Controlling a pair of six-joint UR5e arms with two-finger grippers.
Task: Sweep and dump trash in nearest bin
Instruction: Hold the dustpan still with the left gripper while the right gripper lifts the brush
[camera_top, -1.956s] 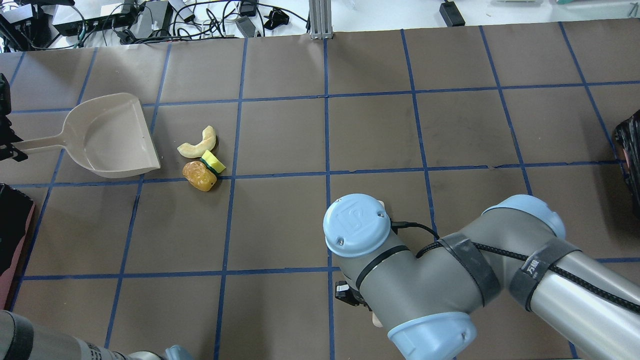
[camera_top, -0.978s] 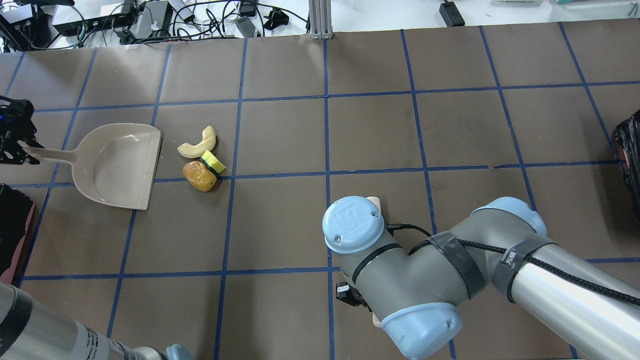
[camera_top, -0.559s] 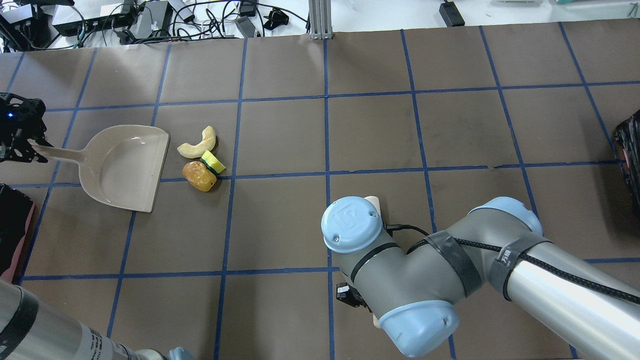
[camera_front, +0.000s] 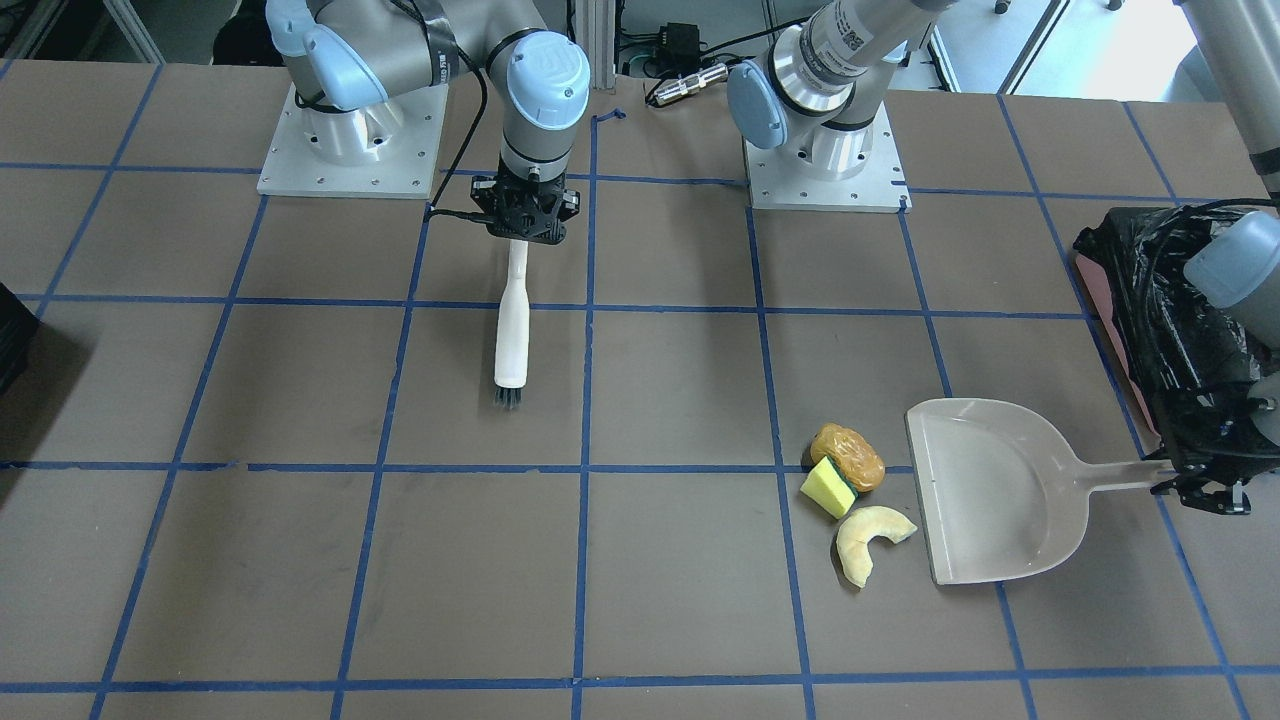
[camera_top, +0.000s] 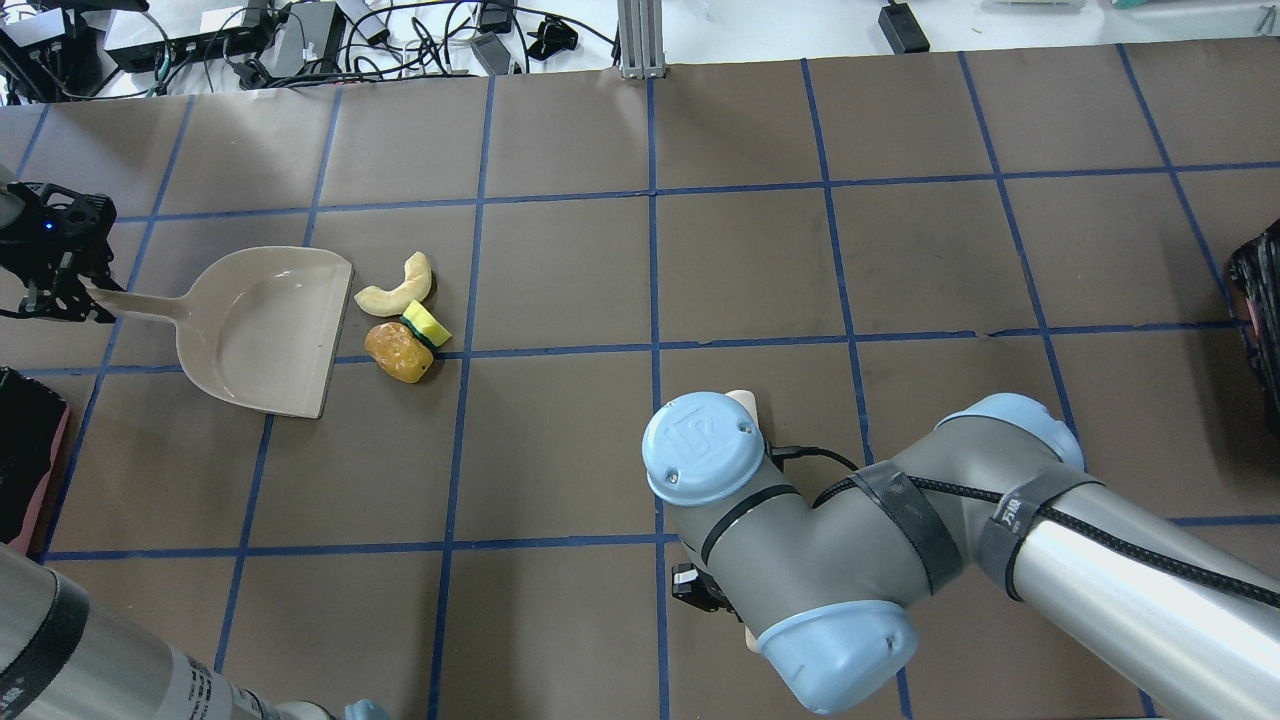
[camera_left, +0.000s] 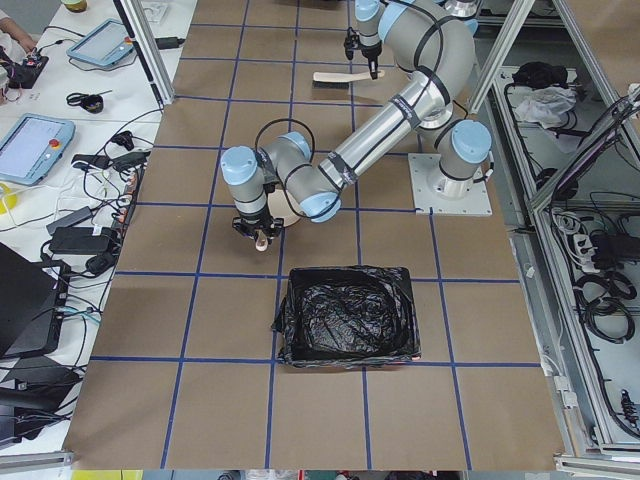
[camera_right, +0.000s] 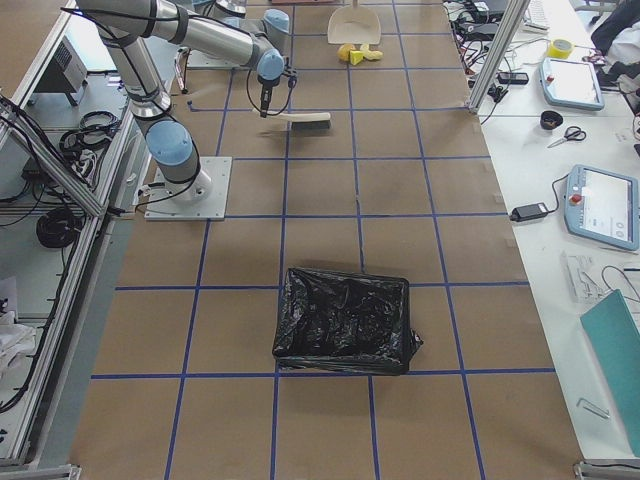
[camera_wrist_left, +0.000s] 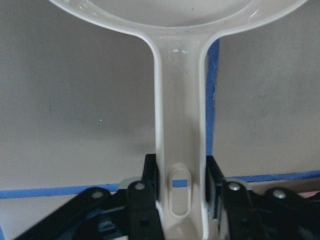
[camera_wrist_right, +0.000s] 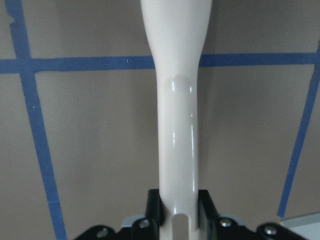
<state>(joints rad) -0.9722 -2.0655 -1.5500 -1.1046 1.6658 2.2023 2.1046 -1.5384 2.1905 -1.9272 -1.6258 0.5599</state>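
The trash lies in a tight cluster: a brown-orange lump (camera_top: 400, 352), a yellow-and-green sponge block (camera_top: 427, 324) and a pale crescent (camera_top: 396, 288). My left gripper (camera_top: 85, 300) is shut on the handle of a beige dustpan (camera_top: 265, 330), seen close in the left wrist view (camera_wrist_left: 180, 150). The pan's open edge faces the trash with a small gap. My right gripper (camera_front: 520, 232) is shut on the handle of a white brush (camera_front: 512, 330), whose bristles are far from the trash. The pink bin with a black bag (camera_front: 1150, 300) stands beside my left gripper.
A second black-bagged container (camera_right: 345, 320) stands at the table's right end and shows at the overhead view's right edge (camera_top: 1262, 300). My right arm's wrist (camera_top: 800, 520) covers the brush from above. Cables and boxes (camera_top: 250, 40) lie beyond the far edge.
My left gripper has carried the dustpan to the right and turned it, so its open edge now sits close to the trash. The right arm shifted only slightly. The trash has not moved.
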